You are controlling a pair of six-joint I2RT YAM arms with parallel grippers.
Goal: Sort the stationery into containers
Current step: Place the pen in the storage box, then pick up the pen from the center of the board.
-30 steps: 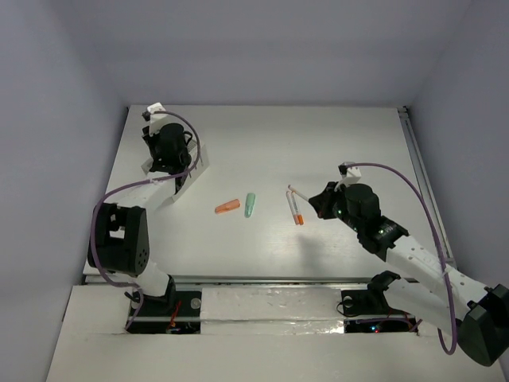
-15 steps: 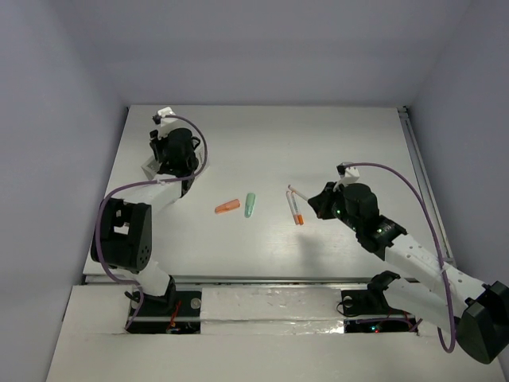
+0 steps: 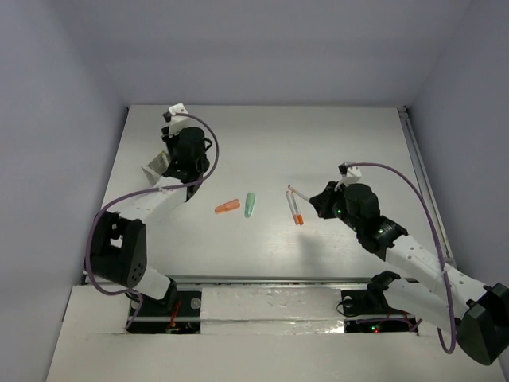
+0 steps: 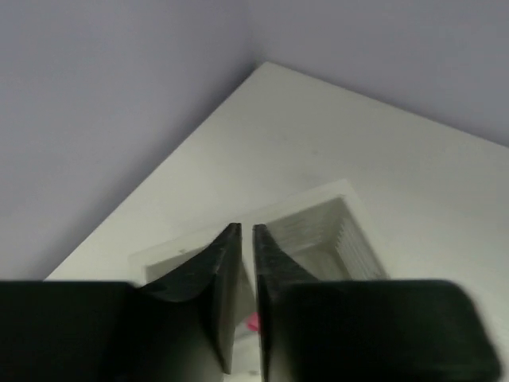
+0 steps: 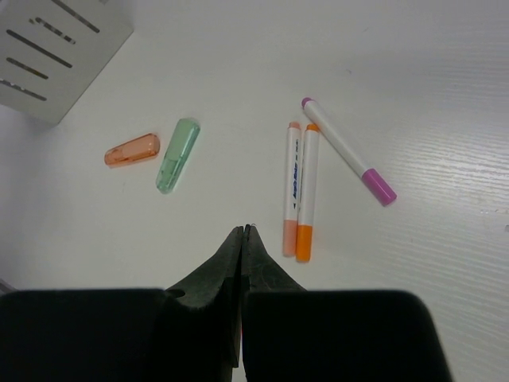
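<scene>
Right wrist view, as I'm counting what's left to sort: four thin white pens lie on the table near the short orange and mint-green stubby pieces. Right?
Three, not four. The right wrist view shows a peach-capped thin white pen, an orange-capped thin white pen beside it, and a magenta-capped thin white pen angled away, near the short orange stubby piece and the short mint-green stubby piece.

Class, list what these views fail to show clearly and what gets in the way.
- Inside of the white box: left wrist view, the left gripper covers most of it; a magenta speck between the jaws is unidentifiable.
- Same box, top view: mostly under the left arm.
- Same box, right wrist view: cut off by the top-left edge.
- Blue print on the pale-capped pen: too small to read.
</scene>
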